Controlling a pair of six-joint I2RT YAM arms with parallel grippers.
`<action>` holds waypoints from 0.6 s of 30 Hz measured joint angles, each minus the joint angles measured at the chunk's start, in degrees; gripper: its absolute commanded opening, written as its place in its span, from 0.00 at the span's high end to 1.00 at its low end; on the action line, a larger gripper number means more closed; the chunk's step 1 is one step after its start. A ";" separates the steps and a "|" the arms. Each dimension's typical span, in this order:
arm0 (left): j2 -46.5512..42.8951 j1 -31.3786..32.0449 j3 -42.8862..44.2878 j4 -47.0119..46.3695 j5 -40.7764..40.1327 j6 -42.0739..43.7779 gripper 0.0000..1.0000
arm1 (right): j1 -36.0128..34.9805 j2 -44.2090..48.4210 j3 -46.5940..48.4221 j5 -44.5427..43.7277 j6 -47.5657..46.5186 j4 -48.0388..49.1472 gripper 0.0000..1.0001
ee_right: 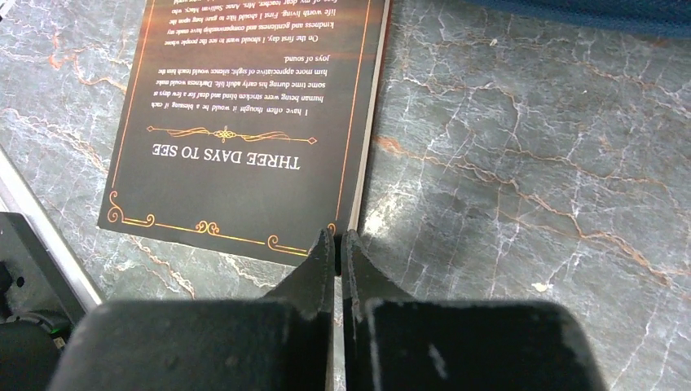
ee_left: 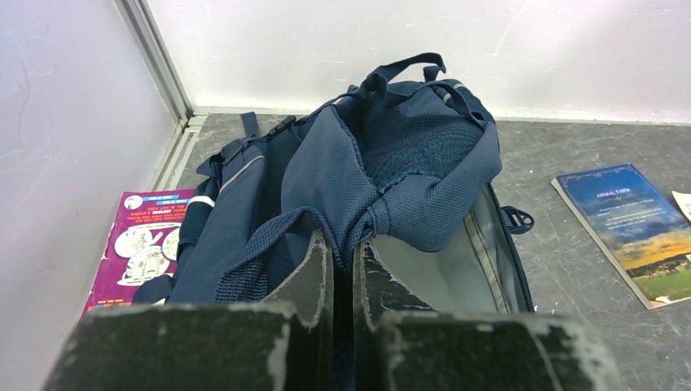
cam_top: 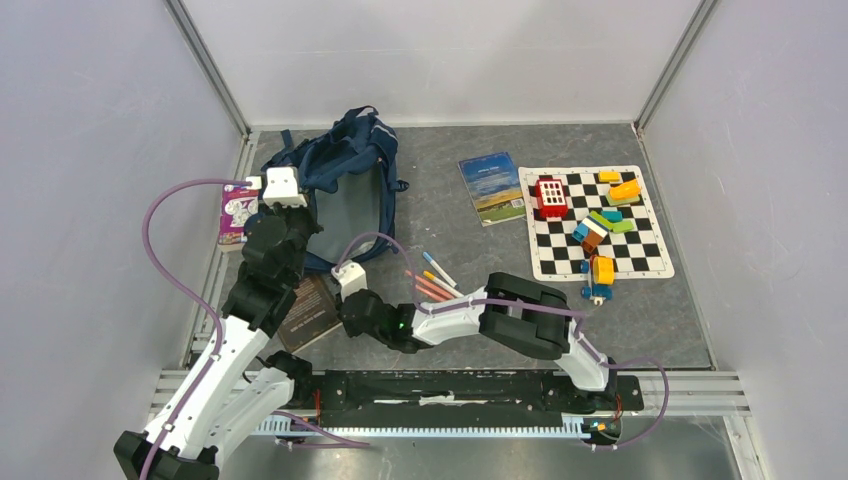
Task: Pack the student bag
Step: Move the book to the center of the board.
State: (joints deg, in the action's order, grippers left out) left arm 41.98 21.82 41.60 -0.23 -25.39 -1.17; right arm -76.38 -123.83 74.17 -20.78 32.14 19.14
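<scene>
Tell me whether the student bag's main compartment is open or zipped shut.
Open: the left gripper pinches the student bag by its flap, holding it up, and grey lining shows inside.

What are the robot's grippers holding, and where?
The left gripper pinches the student bag by the fabric edge of its opening. The right gripper is shut beside the dark book's corner, apparently holding nothing.

A lab test cell: white panel walls (cam_top: 90,150), aluminium framing (cam_top: 212,70), robot arms (cam_top: 460,320) bolted to the table (cam_top: 450,200).
</scene>
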 measured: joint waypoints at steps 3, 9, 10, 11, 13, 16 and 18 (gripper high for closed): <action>0.00 0.00 -0.04 -0.07 0.00 0.00 0.98 | -0.50 0.00 0.00 -1.46 0.09 -0.04 1.00; 0.00 0.00 -0.15 -0.28 0.00 0.00 0.98 | -2.32 0.39 -0.20 -6.80 -0.37 -1.53 1.00; 0.00 0.00 -0.17 -0.33 0.00 0.00 0.98 | -2.67 0.59 -0.22 -8.09 -0.44 -2.34 1.00; 0.00 0.00 -0.20 -0.35 0.00 0.00 0.98 | -2.91 1.01 -0.31 -9.97 -0.44 -3.67 1.00; 0.00 0.00 -0.24 -0.35 0.00 0.00 0.98 | -3.61 2.01 -1.33 -12.61 -0.46 -5.35 1.00; -0.02 0.00 -0.35 -0.39 0.00 -0.02 0.98 | -4.15 5.77 -6.23 -15.69 -0.42 -7.04 1.00; -0.02 0.00 -0.37 -0.39 0.02 -0.04 0.98 | -4.13 9.68 -11.39 -17.35 -0.22 -8.02 1.00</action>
State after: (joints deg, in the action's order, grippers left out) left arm 41.95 21.82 41.23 -0.62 -25.36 -1.21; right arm -80.51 -114.15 62.78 -38.13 31.92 11.11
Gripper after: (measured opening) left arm 0.071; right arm 0.010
